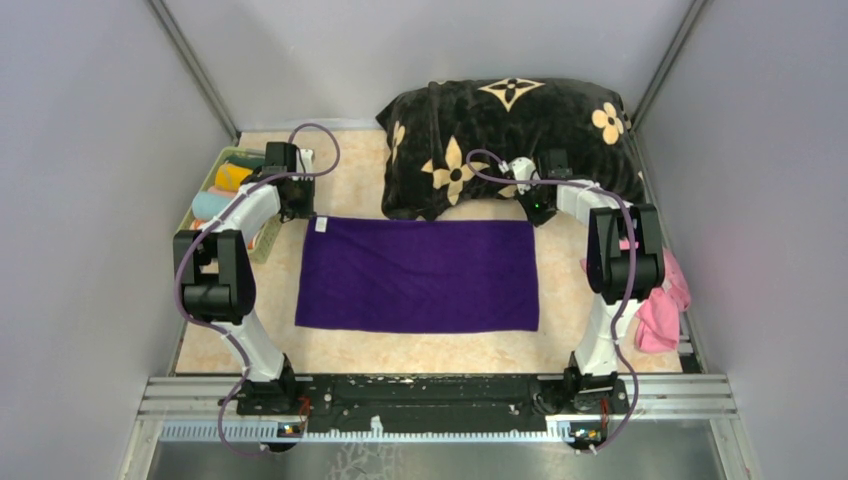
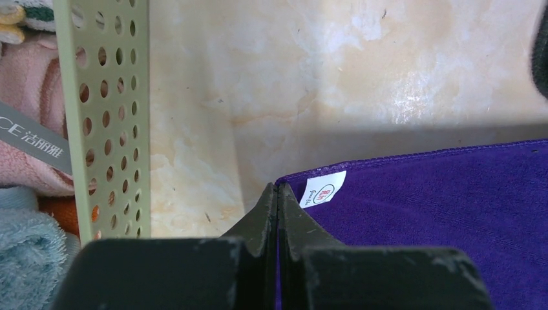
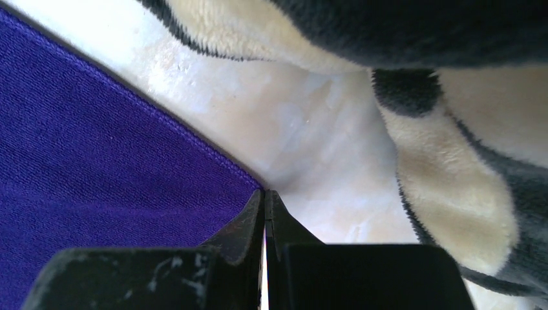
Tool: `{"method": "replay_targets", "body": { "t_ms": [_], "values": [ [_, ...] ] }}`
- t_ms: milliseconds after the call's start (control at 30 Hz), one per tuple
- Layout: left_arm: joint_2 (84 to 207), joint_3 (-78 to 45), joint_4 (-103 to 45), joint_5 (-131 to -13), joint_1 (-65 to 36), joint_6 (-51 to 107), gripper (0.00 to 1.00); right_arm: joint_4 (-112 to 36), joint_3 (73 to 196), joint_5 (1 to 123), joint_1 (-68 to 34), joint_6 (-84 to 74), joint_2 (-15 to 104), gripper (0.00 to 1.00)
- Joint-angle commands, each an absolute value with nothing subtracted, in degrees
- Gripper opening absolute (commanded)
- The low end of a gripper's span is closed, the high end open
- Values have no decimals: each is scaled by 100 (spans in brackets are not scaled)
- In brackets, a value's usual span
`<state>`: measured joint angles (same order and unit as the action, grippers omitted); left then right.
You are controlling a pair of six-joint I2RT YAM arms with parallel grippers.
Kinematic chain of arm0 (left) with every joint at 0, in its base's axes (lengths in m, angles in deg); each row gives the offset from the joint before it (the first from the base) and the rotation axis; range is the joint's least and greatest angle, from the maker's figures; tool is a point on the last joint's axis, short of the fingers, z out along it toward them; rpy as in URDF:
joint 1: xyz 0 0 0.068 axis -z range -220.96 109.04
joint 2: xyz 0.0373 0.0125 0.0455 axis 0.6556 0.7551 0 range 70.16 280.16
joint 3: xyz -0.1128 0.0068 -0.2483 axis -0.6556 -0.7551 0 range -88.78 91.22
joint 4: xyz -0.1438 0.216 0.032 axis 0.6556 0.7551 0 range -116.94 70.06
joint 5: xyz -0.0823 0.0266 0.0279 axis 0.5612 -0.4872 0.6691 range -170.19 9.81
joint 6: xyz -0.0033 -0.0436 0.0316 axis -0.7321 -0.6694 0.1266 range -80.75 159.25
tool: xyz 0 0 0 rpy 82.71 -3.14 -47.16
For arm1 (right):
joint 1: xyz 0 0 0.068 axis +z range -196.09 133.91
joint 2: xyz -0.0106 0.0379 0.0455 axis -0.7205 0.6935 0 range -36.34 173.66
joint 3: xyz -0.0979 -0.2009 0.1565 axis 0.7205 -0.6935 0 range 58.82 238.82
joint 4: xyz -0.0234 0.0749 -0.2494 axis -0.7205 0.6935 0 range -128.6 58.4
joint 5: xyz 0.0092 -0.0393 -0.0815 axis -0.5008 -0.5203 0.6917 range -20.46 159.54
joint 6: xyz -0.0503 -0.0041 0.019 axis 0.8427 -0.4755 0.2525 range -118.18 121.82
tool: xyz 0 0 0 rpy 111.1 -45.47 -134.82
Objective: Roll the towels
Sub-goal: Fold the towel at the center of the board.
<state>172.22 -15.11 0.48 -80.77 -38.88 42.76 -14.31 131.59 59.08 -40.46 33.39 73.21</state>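
Towel (image 1: 417, 275) at table (image 1: 352, 165) centre, cushion (image 1: 510, 140) behind it, basket (image 1: 204, 186) left (towels (image 1: 212, 205) inside).

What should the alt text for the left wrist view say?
The left gripper, shut, sits at the corner of a flat purple towel, beside its white label. Left of it, a perforated green basket holds a pink towel and a blue towel on a marbled table.

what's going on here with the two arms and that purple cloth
Two arms are at a purple towel spread flat on the table, not rolled yet. The left fingers are closed at its far left corner, the right fingers at its far right corner; whether they pinch cloth is unclear. A green basket on the left holds more towels, and pink towels lie at the right.
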Motion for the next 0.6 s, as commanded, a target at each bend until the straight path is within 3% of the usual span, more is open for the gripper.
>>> {"method": "replay_targets", "body": {
  "t_ms": [0, 367, 567],
  "values": [
    [17165, -1509, 37, -7965, -3930, 4349, 0, -2027, 13074, 5970, -4039, 3243, 6829, 0],
    [16747, -1543, -23, -7619, -3933, 4225, 0, -2536, 12601, 6013, -4109, 3418, 6027, 0],
    [16023, -2167, -354, -7774, -3933, 4224, 0, -2705, 12247, 5750, -4296, 3416, 5449, 0]
  ]
}}
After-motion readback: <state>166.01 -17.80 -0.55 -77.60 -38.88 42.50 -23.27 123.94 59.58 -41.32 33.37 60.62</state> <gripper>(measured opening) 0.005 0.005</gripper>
